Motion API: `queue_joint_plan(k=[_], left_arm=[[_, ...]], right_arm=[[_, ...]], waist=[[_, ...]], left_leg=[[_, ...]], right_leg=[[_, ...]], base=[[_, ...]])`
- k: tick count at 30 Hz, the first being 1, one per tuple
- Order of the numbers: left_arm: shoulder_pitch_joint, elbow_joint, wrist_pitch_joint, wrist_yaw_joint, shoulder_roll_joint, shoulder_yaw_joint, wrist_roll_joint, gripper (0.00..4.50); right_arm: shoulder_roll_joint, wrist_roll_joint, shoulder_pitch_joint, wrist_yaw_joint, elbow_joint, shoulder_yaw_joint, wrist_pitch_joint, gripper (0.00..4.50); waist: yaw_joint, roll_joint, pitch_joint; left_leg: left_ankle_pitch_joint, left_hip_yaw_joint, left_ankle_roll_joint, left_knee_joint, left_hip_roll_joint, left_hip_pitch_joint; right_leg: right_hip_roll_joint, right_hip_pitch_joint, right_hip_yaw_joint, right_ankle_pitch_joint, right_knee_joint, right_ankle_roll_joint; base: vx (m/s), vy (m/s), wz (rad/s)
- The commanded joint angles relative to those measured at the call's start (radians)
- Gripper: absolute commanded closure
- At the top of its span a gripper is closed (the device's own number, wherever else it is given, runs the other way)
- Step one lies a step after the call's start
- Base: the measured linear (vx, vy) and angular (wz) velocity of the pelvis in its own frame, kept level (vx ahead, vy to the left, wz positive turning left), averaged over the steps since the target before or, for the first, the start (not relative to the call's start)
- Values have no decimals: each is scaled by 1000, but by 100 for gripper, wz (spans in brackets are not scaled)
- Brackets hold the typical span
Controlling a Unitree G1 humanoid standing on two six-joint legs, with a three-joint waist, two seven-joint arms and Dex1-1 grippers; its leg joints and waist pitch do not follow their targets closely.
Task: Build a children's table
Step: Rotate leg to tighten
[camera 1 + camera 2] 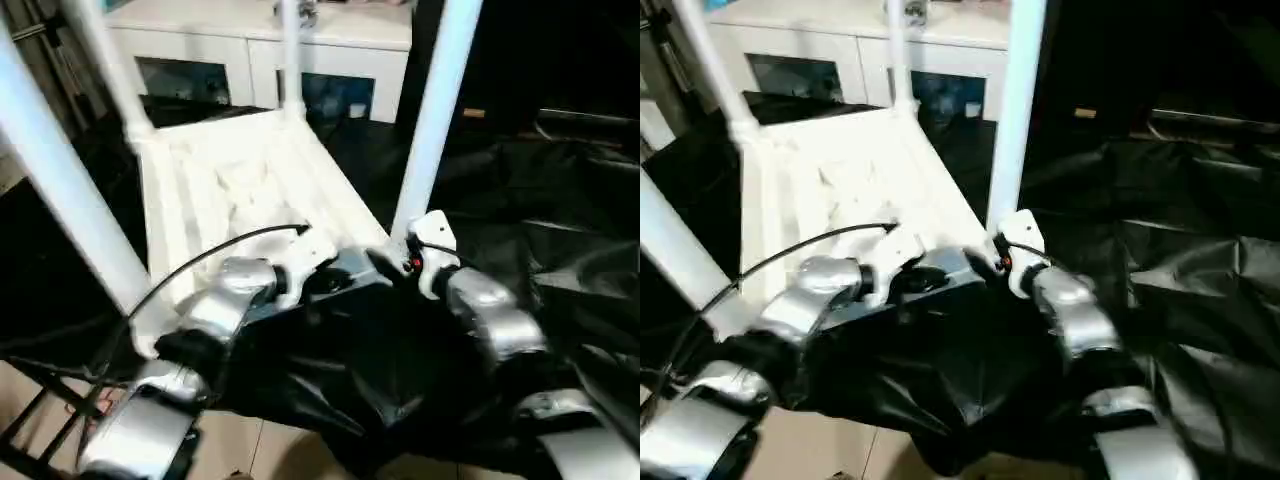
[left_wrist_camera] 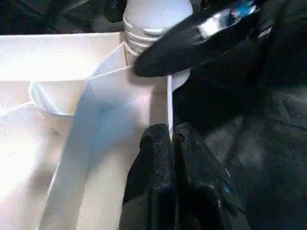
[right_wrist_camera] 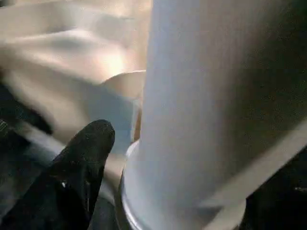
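The children's table lies upside down: its white ribbed underside (image 1: 230, 190) faces up on a black sheet, with four white legs standing in the corner sockets. The near right leg (image 1: 435, 120) rises just beyond my right gripper (image 1: 398, 258), whose fingers stand open around its base; one finger (image 3: 86, 163) shows a gap from the tube (image 3: 192, 120). My left gripper (image 2: 170, 132) is shut on the thin near rim of the tabletop (image 2: 96, 110), close to that same corner socket. The near left leg (image 1: 60, 180) slants up at the left.
A white cabinet with glass doors (image 1: 250, 60) stands behind the table. Crumpled black sheeting (image 1: 540, 220) covers the surface to the right and front. A black metal frame (image 1: 40, 420) and tan floor lie at the lower left.
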State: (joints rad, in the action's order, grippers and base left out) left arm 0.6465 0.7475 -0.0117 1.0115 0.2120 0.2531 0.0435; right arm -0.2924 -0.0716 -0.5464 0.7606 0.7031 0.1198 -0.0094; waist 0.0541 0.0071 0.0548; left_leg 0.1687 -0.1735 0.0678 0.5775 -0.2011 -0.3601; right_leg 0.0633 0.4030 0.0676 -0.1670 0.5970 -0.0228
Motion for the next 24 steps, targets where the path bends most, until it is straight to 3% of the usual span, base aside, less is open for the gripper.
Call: queue_joint_plan(k=[1,4,7,8,9,12,14,19,24], left_arm=[[-11,-6,-77,111,2,41,-18,450],[-13,-8,-80,187,31,36,-42,450],[-18,-21,-74,279,59,31,-71,450],[-21,-29,-70,320,73,37,-78,450],[-22,-33,-66,347,85,42,-80,450],[-20,-28,-74,379,99,51,-75,450],[-13,-17,-85,391,104,51,-70,450],[-1,-1,-90,415,111,47,-73,450],[9,30,-113,349,100,42,-39,450]], right_arm=[[-21,-22,14,145,-45,36,13,64],[-56,-51,36,268,-78,54,34,64],[-79,-60,42,348,-86,68,43,64],[-84,-69,42,374,-93,72,50,64],[-88,-77,42,394,-100,76,55,97],[-94,-81,43,421,-106,81,64,97],[-94,-81,43,430,-109,80,69,140],[-92,-90,51,457,-131,79,87,162],[-67,-100,70,424,-143,74,106,177]], waist=[[10,-29,-67],[23,-22,-69],[37,-24,-70],[37,-26,-67],[38,-25,-67],[39,-25,-66],[40,-26,-66],[42,-27,-68],[43,-25,-68]], left_leg=[[195,-2,-96,-52,-22,-2],[175,-5,-98,-52,-30,1],[166,-4,-93,-52,-33,1],[179,-4,-85,-54,-33,1],[190,-4,-79,-55,-33,2],[198,-3,-67,-57,-34,3],[201,-2,-60,-58,-33,3],[183,-2,-59,-57,-32,2],[177,-3,-61,-55,-32,1]], right_leg=[[73,-56,-43,-276,-76,-186],[70,-51,-42,-245,-71,-191],[73,-50,-42,-221,-65,-207],[73,-49,-42,-238,-66,-207],[75,-50,-42,-260,-69,-202],[75,-49,-43,-279,-70,-195],[76,-49,-43,-291,-71,-188],[75,-51,-43,-259,-67,-192],[75,-51,-43,-239,-67,-200]], base=[[0,0,0],[0,0,0],[0,0,0],[0,0,0],[0,0,0],[0,0,0],[0,0,0],[0,0,0],[0,0,0]])
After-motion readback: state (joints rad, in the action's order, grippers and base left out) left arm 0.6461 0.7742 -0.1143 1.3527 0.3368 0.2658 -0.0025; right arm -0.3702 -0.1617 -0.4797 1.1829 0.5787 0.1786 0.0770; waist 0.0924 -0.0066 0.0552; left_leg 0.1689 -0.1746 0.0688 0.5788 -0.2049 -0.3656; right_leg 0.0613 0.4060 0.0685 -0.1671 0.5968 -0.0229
